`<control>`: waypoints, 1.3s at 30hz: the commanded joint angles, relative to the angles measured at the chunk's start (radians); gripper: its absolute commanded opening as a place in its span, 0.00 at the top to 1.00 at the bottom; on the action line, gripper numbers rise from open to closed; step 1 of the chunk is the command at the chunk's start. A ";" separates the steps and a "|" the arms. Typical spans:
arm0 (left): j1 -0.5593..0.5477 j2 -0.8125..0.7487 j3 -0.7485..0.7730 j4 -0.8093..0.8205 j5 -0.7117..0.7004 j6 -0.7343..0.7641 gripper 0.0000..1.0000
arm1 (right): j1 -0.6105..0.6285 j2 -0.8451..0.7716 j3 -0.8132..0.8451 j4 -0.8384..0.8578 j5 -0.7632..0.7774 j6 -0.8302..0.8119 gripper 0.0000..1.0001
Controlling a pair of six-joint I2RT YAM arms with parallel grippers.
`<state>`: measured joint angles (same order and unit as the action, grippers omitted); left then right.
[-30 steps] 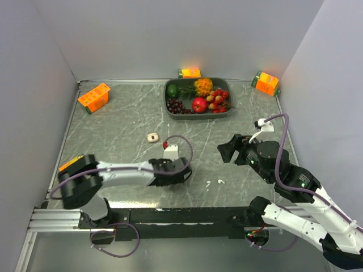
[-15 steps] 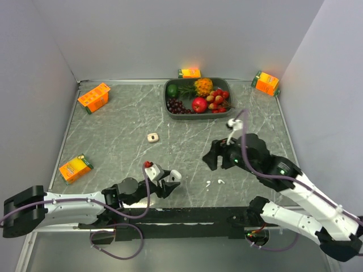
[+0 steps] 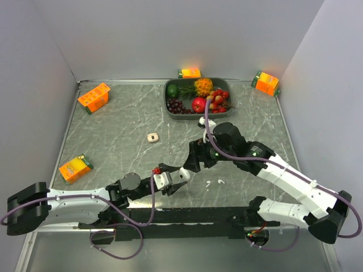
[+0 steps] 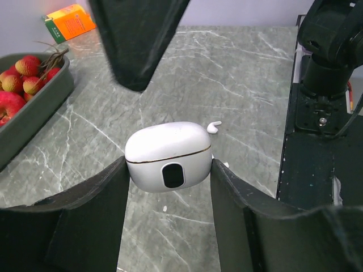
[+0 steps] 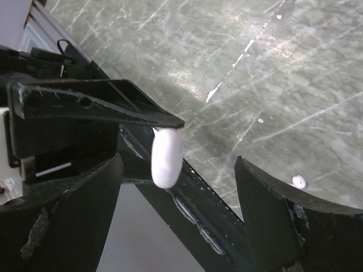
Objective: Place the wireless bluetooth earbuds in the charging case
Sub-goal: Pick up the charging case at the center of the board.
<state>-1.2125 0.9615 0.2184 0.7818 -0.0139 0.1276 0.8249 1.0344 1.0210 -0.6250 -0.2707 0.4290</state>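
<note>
Grey marbled table (image 3: pixel 113 130) is my work surface. Dark tray (image 3: pixel 198 115) sits at the far side, holding a red apple (image 3: pixel 198 104), dark cherries (image 3: pixel 176 105) and reddish lychees (image 3: pixel 218 97). I count four orange cartons: far left (image 3: pixel 93 97), just behind the tray (image 3: pixel 190 72), far right corner (image 3: pixel 266 83), near left edge (image 3: pixel 75 168).

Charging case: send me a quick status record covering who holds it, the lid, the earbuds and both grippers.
held item: charging case, pinched by its sides between the left gripper's fingers
lid: closed, seam line shut
left gripper: shut on the charging case
right gripper: open, empty, one finger poised over the case
earbuds: two white pieces lying loose on the table, none in the case
other: small beige object farther back, untouched
</note>
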 commanded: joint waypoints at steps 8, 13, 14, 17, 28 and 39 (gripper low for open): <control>0.005 -0.010 0.082 -0.030 0.037 0.073 0.99 | 0.056 0.102 0.073 0.015 0.011 -0.058 0.16; 0.004 -0.030 0.079 -0.046 0.028 0.075 0.99 | 0.066 0.115 0.068 -0.002 0.042 -0.062 0.18; 0.004 -0.038 0.078 -0.049 0.026 0.075 0.99 | 0.068 0.115 0.070 -0.007 0.057 -0.064 0.18; 0.004 -0.055 0.072 -0.055 0.017 0.072 0.99 | 0.068 0.115 0.071 -0.019 0.076 -0.068 0.18; 0.005 -0.093 0.050 -0.076 0.015 0.063 0.99 | 0.066 0.075 0.060 -0.024 0.100 -0.052 0.19; 0.005 -0.118 0.039 -0.079 -0.021 0.064 0.99 | 0.065 0.052 0.080 -0.044 0.110 -0.055 0.18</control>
<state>-1.2110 0.8677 0.2634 0.6731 -0.0090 0.1894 0.8902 1.1149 1.0603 -0.6441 -0.1955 0.3843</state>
